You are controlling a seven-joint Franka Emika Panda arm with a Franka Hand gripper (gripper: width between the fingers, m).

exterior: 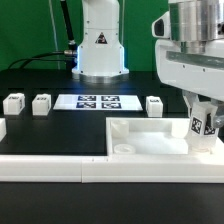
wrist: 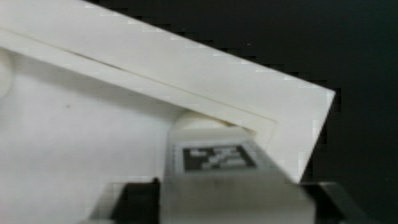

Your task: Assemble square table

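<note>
The square table's white slab (exterior: 150, 135) lies on the black table toward the exterior view's right, with a round hole (exterior: 124, 146) near its front corner. My gripper (exterior: 200, 112) is shut on a white leg (exterior: 200, 127) with a black-and-white tag, holding it upright at the slab's right corner. In the wrist view the tagged leg (wrist: 217, 158) sits between my dark fingers (wrist: 135, 202), and its far end meets the slab (wrist: 107, 120) at the corner. Three more legs (exterior: 13, 103) (exterior: 42, 103) (exterior: 155, 105) lie loose in a row farther back.
The marker board (exterior: 99, 101) lies between the loose legs in front of the robot base (exterior: 100, 50). A long white border rail (exterior: 60, 170) runs along the front edge, close against the slab.
</note>
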